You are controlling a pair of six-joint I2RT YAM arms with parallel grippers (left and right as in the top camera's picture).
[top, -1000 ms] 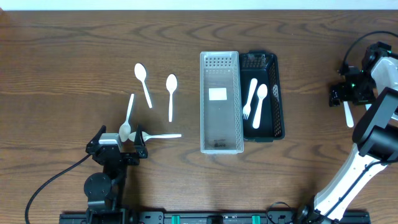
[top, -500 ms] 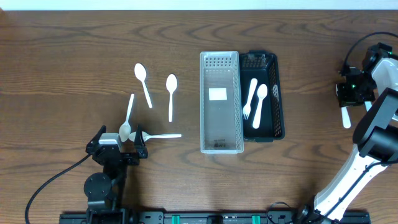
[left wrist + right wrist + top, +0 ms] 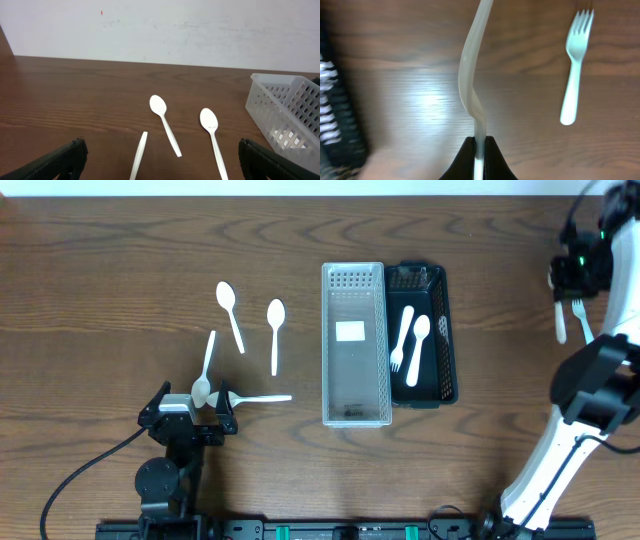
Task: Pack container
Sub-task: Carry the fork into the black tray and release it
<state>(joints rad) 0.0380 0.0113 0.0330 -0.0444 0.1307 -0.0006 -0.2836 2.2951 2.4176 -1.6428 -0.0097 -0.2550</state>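
My right gripper (image 3: 479,146) is shut on the lower end of a white plastic utensil (image 3: 472,75), which is seen edge-on and rises curved out of the jaws. In the overhead view this gripper (image 3: 575,275) hangs at the far right with the utensil (image 3: 560,320) below it. A white fork (image 3: 575,65) lies on the wood beside it. The clear basket (image 3: 326,340) and the black tray (image 3: 449,330) stand mid-table; the tray holds a fork (image 3: 400,340) and a spoon (image 3: 418,348). My left gripper (image 3: 160,167) is open and well above the table with nothing between its fingers.
Several white spoons lie left of the basket: one (image 3: 230,312), another (image 3: 275,332), one (image 3: 206,368) and one (image 3: 258,398) right by my left gripper (image 3: 195,408). The basket's corner (image 3: 287,117) shows at the right of the left wrist view. A wall runs behind the table.
My right gripper closed on the white utensil and carried it toward the table's far edge, off the wood. A fork has come into view beside it. The left arm has not moved.
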